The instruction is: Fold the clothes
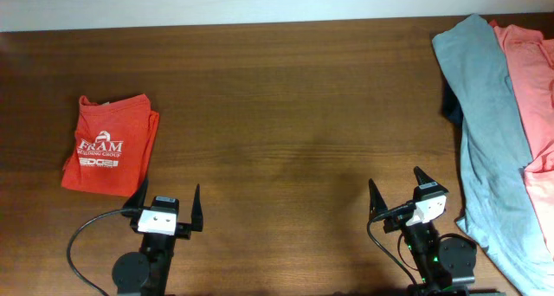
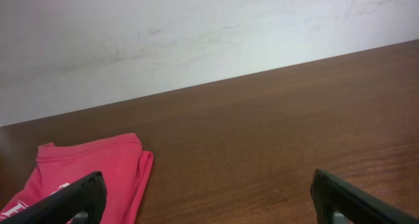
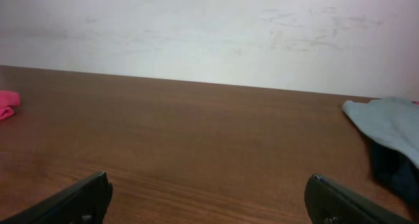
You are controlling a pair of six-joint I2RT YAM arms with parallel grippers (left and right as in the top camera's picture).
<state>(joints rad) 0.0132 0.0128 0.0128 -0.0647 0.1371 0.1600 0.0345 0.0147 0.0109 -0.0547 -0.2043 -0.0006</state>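
Left claw [image 1: 170,195] and right claw [image 1: 395,177] both gape empty.
Red shirt [image 1: 108,144] seems folded; next, pull the grey shirt [image 1: 480,106] onto bare worktop [image 1: 286,114].

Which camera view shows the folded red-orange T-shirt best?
Overhead: the whole red-orange T-shirt lies folded, white lettering visible. The left wrist view shows only part of it; the right wrist view, just a corner at the left edge.

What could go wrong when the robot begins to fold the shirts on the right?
The grey-blue shirt overlaps the pink shirt, so the right claw may lift both together.
Both run past the picture's right edge; the far parts may be hard to reach.
The left claw is close to the folded red shirt and might disturb it.
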